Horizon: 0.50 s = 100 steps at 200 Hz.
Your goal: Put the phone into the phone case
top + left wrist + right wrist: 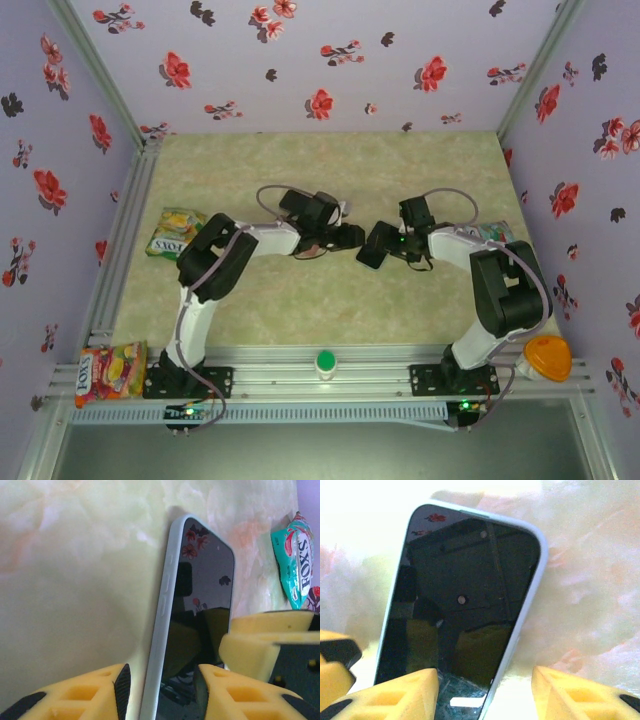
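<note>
1. The left gripper (160, 682) was open. Its yellow fingers (85, 697) stood on either side of the near end of the phone (202, 595). A strip of table (75, 580) showed between one finger and the phone's side, so it was not squeezing.
2. The right gripper (485, 682) was open too, with its fingers wide apart. The bottom end of the phone sat between them, with a gap on one side.
3. The phone was in the middle of the table, right between the two grippers. In each wrist view its long side ran straight away from the fingers. Both grippers were right at it, so neither was nearer.
4. The phone case (165, 595) showed as a pale rim around the dark screen, with little buttons on its side. The phone looked as if it already sat in the case. It was not clear if every corner was pushed in.
5. The next move would likely be a press or a squeeze across the phone's short side. The fingers were lined up for that.
6. The two grippers were very close together, so they could bump.
7. A teal sweet bag (497, 232) lay near the right arm. A green sweet bag (175, 232) lay well apart on the left. A green button (325, 362) sat on the near rail. None of them was in the way.
</note>
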Each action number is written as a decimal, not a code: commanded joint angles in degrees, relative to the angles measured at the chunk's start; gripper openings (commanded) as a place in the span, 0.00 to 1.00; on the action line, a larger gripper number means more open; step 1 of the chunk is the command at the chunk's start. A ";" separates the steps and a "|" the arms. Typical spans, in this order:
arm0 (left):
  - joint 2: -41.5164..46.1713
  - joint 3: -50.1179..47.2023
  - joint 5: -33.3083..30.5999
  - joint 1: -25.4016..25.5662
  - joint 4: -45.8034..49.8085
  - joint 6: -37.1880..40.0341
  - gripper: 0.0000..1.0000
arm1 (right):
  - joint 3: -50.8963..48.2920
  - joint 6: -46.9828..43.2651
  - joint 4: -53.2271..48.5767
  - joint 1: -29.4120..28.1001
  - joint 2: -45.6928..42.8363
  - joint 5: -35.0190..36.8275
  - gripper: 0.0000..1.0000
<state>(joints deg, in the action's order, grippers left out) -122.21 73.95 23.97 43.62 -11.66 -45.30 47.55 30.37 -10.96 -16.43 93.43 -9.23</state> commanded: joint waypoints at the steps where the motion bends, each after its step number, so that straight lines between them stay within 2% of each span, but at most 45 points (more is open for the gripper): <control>1: 2.79 -3.71 -0.52 0.61 0.76 -0.38 0.43 | 0.72 -1.02 -0.46 0.86 -0.60 -0.04 0.53; 58: 4.96 -8.41 -0.40 3.03 -1.74 -1.85 0.43 | 2.22 -1.12 0.34 1.31 0.85 -1.13 0.43; 100: 5.05 -9.27 -0.31 4.58 -3.90 -3.49 0.43 | 3.12 -1.12 0.76 1.28 1.89 -1.47 0.42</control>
<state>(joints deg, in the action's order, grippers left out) -117.99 66.15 22.68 46.00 -16.34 -46.72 49.17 29.98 -10.50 -15.46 93.89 -10.13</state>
